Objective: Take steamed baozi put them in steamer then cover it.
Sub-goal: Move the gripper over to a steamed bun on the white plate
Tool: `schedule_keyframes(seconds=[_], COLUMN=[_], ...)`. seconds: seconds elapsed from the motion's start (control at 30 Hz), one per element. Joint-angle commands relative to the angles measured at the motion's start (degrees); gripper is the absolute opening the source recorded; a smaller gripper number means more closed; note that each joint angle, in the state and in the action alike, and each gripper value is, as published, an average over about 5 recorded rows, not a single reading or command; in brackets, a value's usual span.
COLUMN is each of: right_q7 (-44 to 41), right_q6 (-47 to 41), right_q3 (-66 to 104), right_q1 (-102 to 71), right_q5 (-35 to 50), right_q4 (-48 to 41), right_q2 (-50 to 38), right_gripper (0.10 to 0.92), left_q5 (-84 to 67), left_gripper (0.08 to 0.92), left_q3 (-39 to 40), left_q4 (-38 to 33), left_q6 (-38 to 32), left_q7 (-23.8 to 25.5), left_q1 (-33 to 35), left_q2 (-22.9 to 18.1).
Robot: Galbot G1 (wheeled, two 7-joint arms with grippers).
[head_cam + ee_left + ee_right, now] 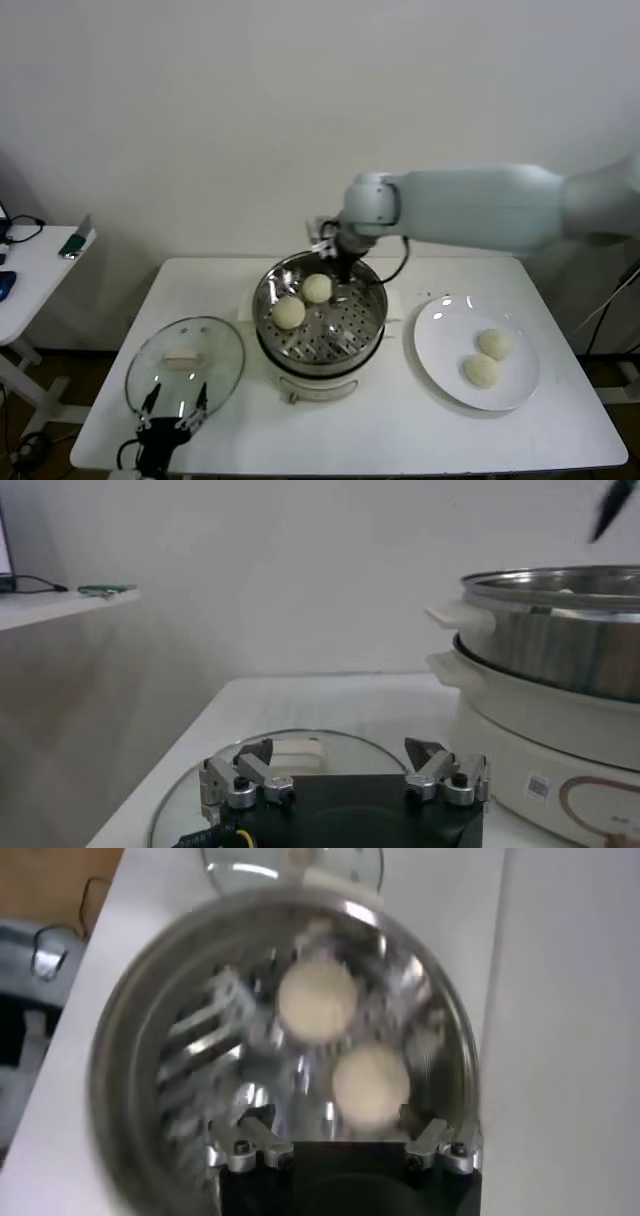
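Note:
The steel steamer (322, 345) stands on its cream base at the table's middle. Two baozi (290, 312) (318, 288) lie on its perforated tray; they also show in the right wrist view (316, 998) (370, 1085). Two more baozi (495, 343) (481, 371) lie on the white plate (432, 335) at the right. My right gripper (340, 262) (342, 1130) hangs open over the steamer's far side, just above the farther bun and holding nothing. My left gripper (172, 408) (340, 755) is open at the table's front left, by the glass lid (185, 365) (300, 748).
The steamer (560, 640) rises to the right of the left gripper. A side table (35, 265) with small items stands at the far left. The wall is close behind the table.

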Motion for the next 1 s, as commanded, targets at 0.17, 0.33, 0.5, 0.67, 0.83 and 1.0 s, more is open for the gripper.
schedule_keyframes(seconds=[0.17,0.33,0.5,0.67,0.83,1.0], right_q7=[-7.8,-5.6,-3.9,-2.9,-2.7,-2.0], right_q6=[7.4,6.0,5.4,5.9,6.2,5.9], right_q3=[-16.6,-1.6,12.9,18.9,19.8,20.8], right_q1=[2.2,-17.2,-33.3,-38.9,-39.4,-40.7], right_q5=[-19.7,-26.6,-30.6,-33.2,-33.7,-33.3], right_q4=[8.5,5.0,0.8,-4.2,-6.6,-7.1], right_q2=[-33.8,-37.3,-36.7,-34.2,-32.4,-31.3], right_gripper=[0.823,0.823,0.823,0.823,0.823,0.823], left_q5=[0.1,0.4,0.9,1.2,1.2,1.1], left_gripper=[0.823,0.823,0.823,0.823,0.823,0.823], left_q3=[-0.3,-0.3,-0.1,-0.1,0.0,0.0], left_q4=[0.0,0.0,0.1,0.6,0.9,1.3], left_q6=[0.5,0.9,0.8,0.6,0.3,0.0], left_q7=[0.2,0.4,0.4,0.4,0.3,0.3], left_q1=[-0.9,-1.2,-1.1,-0.9,-0.8,-0.9], left_q2=[0.0,-0.6,-1.1,-1.4,-1.5,-1.5])
